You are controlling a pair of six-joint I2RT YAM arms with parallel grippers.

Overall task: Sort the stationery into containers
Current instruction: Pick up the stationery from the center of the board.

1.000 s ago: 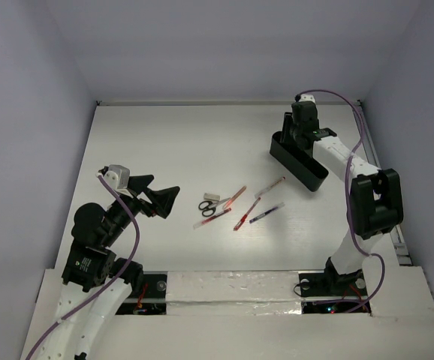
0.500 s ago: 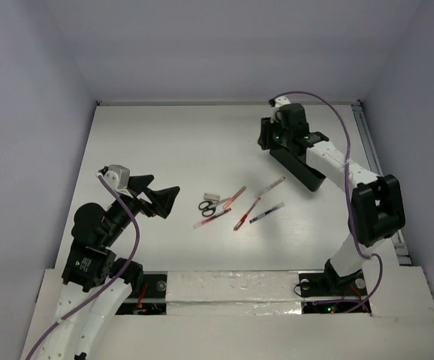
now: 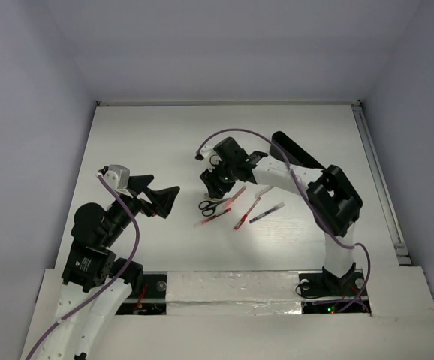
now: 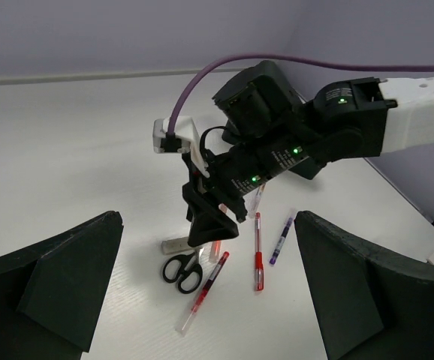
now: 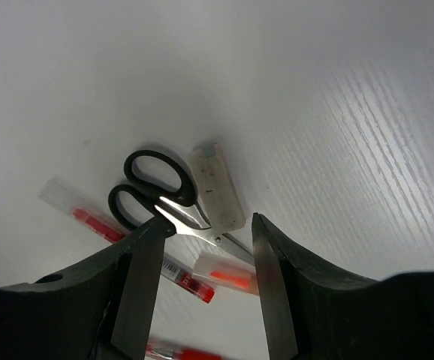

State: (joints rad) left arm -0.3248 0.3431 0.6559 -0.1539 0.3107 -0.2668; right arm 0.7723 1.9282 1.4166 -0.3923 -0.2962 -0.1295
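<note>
Black-handled scissors (image 3: pixel 207 206) lie mid-table beside a beige eraser (image 5: pixel 217 187). Three red pens (image 3: pixel 212 218) (image 3: pixel 236 196) (image 3: pixel 246 214) and a blue-purple pen (image 3: pixel 266 214) lie around them. My right gripper (image 3: pixel 211 184) is open and empty, low over the scissors (image 5: pixel 157 196) and eraser, its fingers (image 5: pixel 143 277) on either side of the scissor blades and a red pen's end (image 5: pixel 228 274). The black tray (image 3: pixel 290 148) lies back right, partly hidden by the right arm. My left gripper (image 3: pixel 158 198) is open and empty, left of the items; its view shows the scissors (image 4: pixel 183 271) and eraser (image 4: pixel 176 245).
The right arm stretches from its base across the table over the tray. Grey walls enclose the white table (image 3: pixel 149 142) on three sides. A metal rail (image 3: pixel 382 187) runs along the right edge.
My right arm has swung from the tray at the back right, leftward and down to the scissors and eraser. The left arm has not moved.
</note>
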